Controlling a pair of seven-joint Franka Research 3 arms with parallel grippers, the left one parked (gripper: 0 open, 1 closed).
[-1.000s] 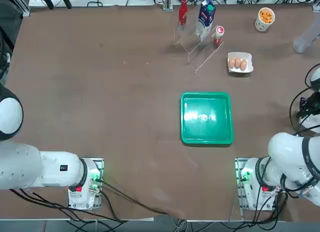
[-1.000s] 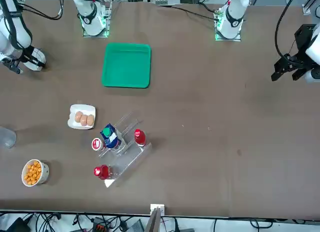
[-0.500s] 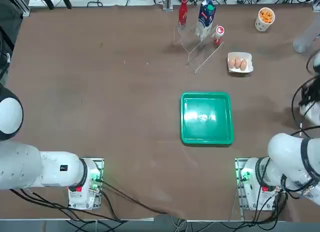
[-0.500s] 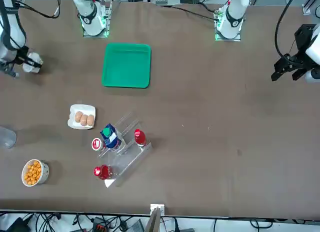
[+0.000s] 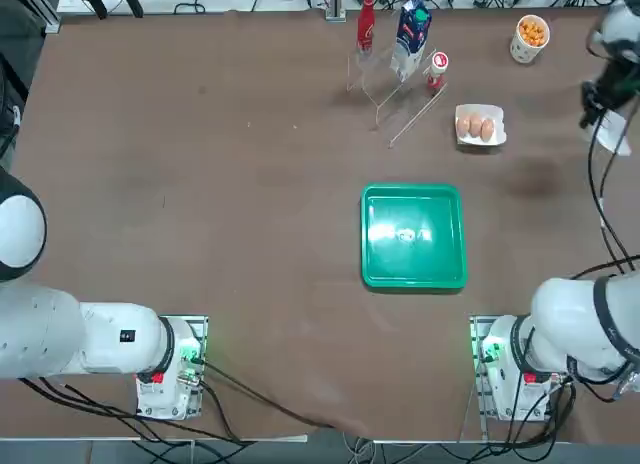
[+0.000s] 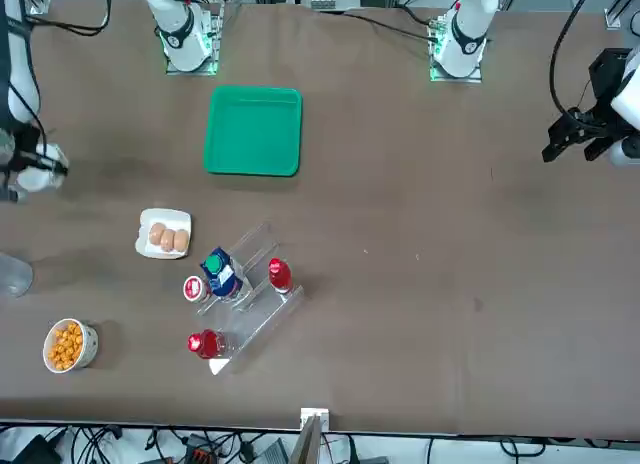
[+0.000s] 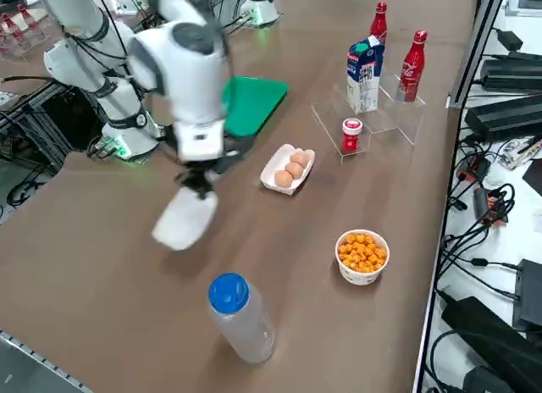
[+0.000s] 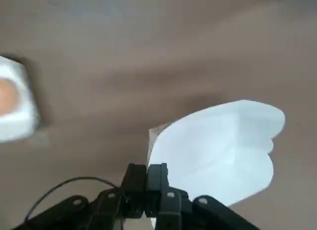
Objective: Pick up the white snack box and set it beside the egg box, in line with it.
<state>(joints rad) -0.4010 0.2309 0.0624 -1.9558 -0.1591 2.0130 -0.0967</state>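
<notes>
White and slightly crumpled, the snack box (image 7: 183, 220) is hanging in the air from our right gripper (image 7: 198, 185), whose fingers are pressed close together on its upper edge, as we are seeing most clearly in the wrist view, where the box (image 8: 218, 150) is filling the space past the dark fingertips (image 8: 146, 178). We are holding it above the brown table (image 7: 102, 266), clear of the surface, toward the table's right edge. From overhead, the gripper (image 5: 606, 102) and the box (image 5: 610, 132) are sitting at the far right of the picture, to the right of the egg box (image 5: 480, 126) and apart from it. From the side, the egg box (image 7: 287, 169) is lying on the table beyond the hanging box, with its brown eggs showing, and the green tray (image 7: 252, 103) is lying further back, behind the arm. A cup of orange snacks (image 7: 362, 256) is standing near the egg box, a clear bottle with a blue cap (image 7: 240, 317) is standing in the foreground, and a clear rack (image 7: 364, 113) with a milk carton (image 7: 363, 74) and red bottles (image 7: 412, 55) is sitting at the far side.
</notes>
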